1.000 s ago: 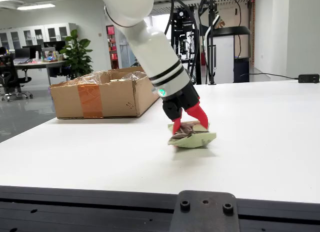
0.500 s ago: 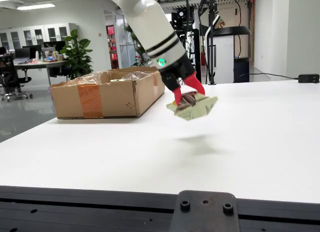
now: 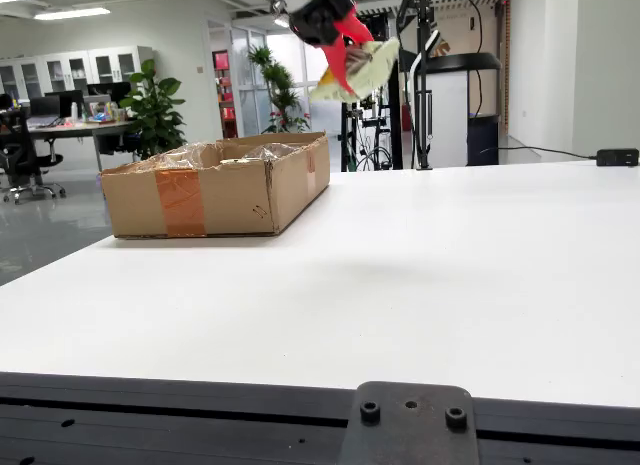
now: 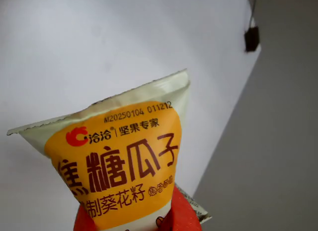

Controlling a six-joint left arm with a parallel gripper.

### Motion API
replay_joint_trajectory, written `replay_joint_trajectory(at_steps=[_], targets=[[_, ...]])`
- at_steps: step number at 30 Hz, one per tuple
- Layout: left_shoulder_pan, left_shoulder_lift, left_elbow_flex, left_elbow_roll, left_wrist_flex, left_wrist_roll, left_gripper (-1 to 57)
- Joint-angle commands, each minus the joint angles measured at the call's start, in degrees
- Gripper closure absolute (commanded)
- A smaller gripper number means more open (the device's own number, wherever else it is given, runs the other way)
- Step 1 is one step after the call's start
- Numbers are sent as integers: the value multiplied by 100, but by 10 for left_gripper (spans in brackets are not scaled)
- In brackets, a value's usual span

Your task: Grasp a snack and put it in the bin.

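Note:
My gripper (image 3: 345, 53), with red fingers (image 3: 352, 30), is shut on a yellow-and-cream snack packet (image 3: 362, 69) and holds it high above the white table (image 3: 420, 275), to the right of the cardboard bin (image 3: 215, 185). The wrist view shows the packet (image 4: 119, 161) close up, with Chinese lettering on an orange panel, pinched between the red fingertips (image 4: 181, 216) at the bottom edge. The open-topped bin sits at the table's far left with a clear plastic liner and something pale inside.
A black block (image 3: 617, 157) with a cable lies at the table's far right edge; it also shows in the wrist view (image 4: 252, 38). A stand with dark poles (image 3: 422, 75) rises behind the table. A black mount (image 3: 410, 425) sits at the near edge.

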Motion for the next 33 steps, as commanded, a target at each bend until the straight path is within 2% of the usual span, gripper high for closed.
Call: replay_joint_trajectory(at_steps=[1, 7, 13, 24, 27, 33], targets=[[249, 85, -532, 199, 310, -324, 505], [704, 294, -1232, 348, 620, -805, 502], [1160, 492, -1762, 622, 944, -1380, 488], [1759, 656, -2252, 950, 1488, -1900, 450], [1845, 668, -2299, 991, 1636, -1905, 411], [1877, 672, -2319, 996, 1895, -1675, 255]])
